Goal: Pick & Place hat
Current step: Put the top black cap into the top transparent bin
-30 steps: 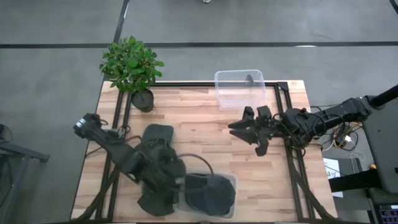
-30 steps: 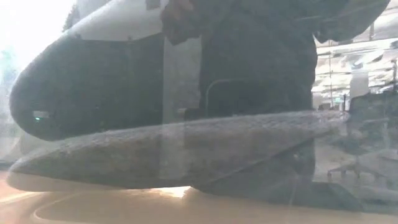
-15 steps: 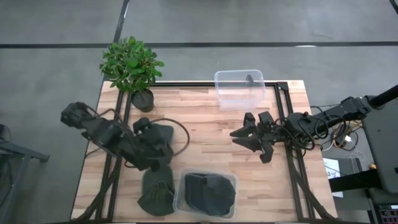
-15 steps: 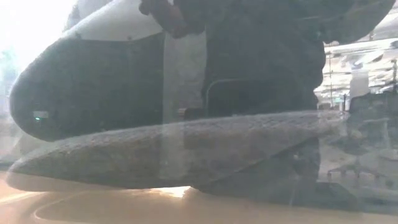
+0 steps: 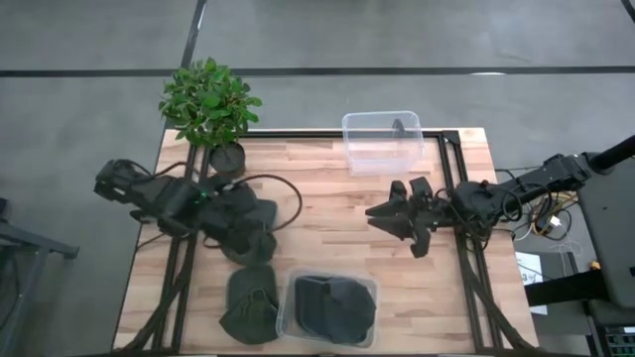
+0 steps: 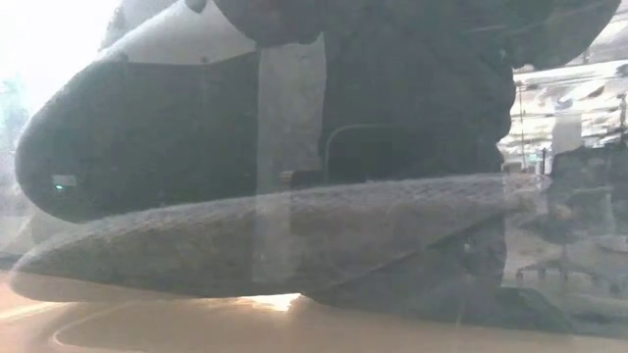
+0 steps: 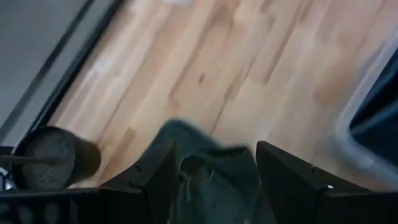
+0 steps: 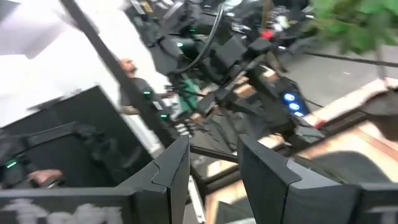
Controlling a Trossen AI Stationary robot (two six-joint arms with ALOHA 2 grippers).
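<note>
Hat [image 5: 249,305] lies below left tool [image 5: 260,241].

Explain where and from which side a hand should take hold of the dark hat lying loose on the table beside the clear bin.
Probably best from straight above, pinching the raised, crumpled crown of the hat. It lies flat on the table, its edge close against the clear bin, so a sideways approach looks cramped.

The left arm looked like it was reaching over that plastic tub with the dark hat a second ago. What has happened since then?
The left gripper has pulled back from the near tub toward the table's middle, leaving a dark hat inside; its fingers are open. The green hat beside the tub is now uncovered. The right gripper, far tub and plant barely changed.
</note>
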